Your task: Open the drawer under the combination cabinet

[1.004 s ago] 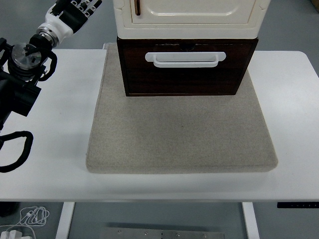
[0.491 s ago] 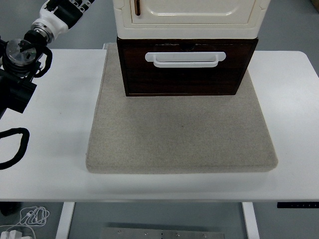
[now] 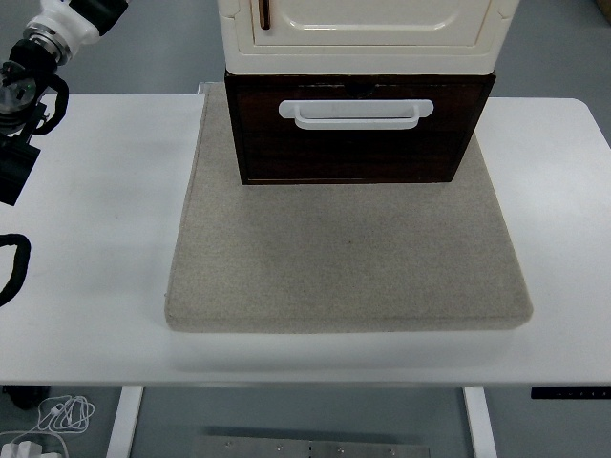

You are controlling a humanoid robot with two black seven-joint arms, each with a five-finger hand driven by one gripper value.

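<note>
The combination cabinet stands at the back middle of a grey mat [image 3: 348, 267]. Its upper part [image 3: 358, 38] is cream. Beneath it is the dark brown drawer [image 3: 353, 153] with a white bar handle [image 3: 348, 114]; the drawer front sits about level with the cream part above it. My left arm [image 3: 33, 67] is at the far upper left, well away from the drawer. Only the base of its hand [image 3: 95, 10] shows at the picture's top edge. The right arm is out of view.
The white table [image 3: 95, 210] shows bare surface on both sides of the mat and a strip along the near edge. A black cable loop [image 3: 11, 272] hangs at the left edge. Loose cables [image 3: 62, 415] lie on the floor below.
My left arm has drawn back up and to the left, away from the cabinet, and its hand has mostly left the picture. The drawer has not moved.
</note>
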